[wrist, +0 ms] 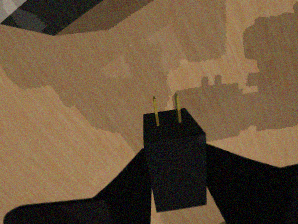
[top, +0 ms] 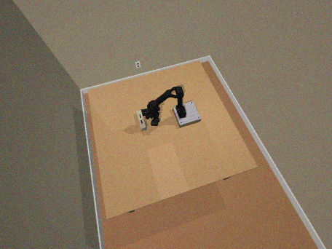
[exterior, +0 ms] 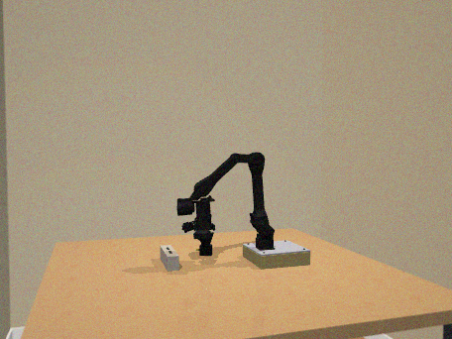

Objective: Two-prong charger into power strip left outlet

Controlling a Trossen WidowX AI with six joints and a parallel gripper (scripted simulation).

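My gripper (top: 154,117) (exterior: 204,240) (wrist: 170,150) points down and is shut on the black charger (top: 154,123) (exterior: 202,252) (wrist: 178,172), with a finger on each side of it. The charger hangs a little above the table. In the wrist view its two thin brass prongs (wrist: 156,111) (wrist: 178,108) stick out towards the top of the picture. The pale grey power strip (top: 143,127) (exterior: 172,264) stands to the left of the charger in the top and exterior views, apart from it, with two dark outlets on its top face. Slot detail is too small to read.
The arm's base plate (top: 193,117) (exterior: 290,248) is to the right of the charger. The wooden table (top: 127,175) (exterior: 233,307) carries everything, with arm shadows across it. A dark block (wrist: 55,20) cuts into the wrist view's upper left corner. A white wall socket (top: 137,65) is beyond the table.
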